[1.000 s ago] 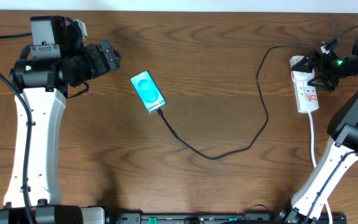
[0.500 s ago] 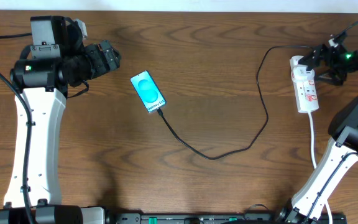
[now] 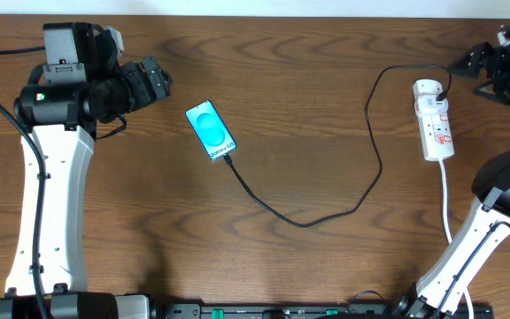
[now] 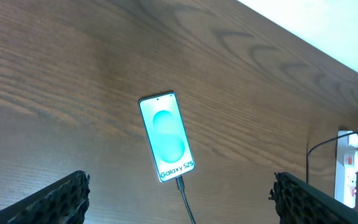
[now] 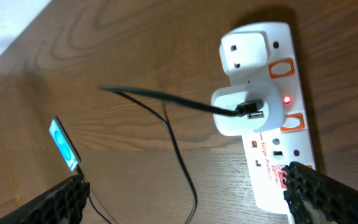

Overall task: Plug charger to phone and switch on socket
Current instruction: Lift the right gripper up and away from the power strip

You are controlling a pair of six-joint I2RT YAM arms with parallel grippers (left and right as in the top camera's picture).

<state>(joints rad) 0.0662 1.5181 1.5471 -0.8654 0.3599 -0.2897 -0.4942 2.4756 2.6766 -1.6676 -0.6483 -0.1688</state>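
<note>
The phone (image 3: 211, 130) lies face up on the wood table, cyan screen lit, also in the left wrist view (image 4: 166, 137). The charger (image 3: 304, 223), a thin black cable, is plugged into the phone's lower end (image 4: 180, 184) and loops right to a white adapter (image 5: 241, 111) seated in the socket (image 3: 436, 120). A small red light (image 5: 286, 99) glows beside the adapter. My left gripper (image 3: 156, 81) hovers open, left of the phone. My right gripper (image 3: 478, 74) stands open and empty, up and right of the socket, touching nothing.
The socket's white cord (image 3: 446, 199) runs down the right side toward the front edge. A second white plug (image 5: 244, 50) sits at the strip's rounded end. The table's far edge (image 4: 328, 50) is close behind the phone and socket.
My right gripper has drawn back from the socket, up and to the right, leaving the strip uncovered. The left arm, phone and cable have not moved.
</note>
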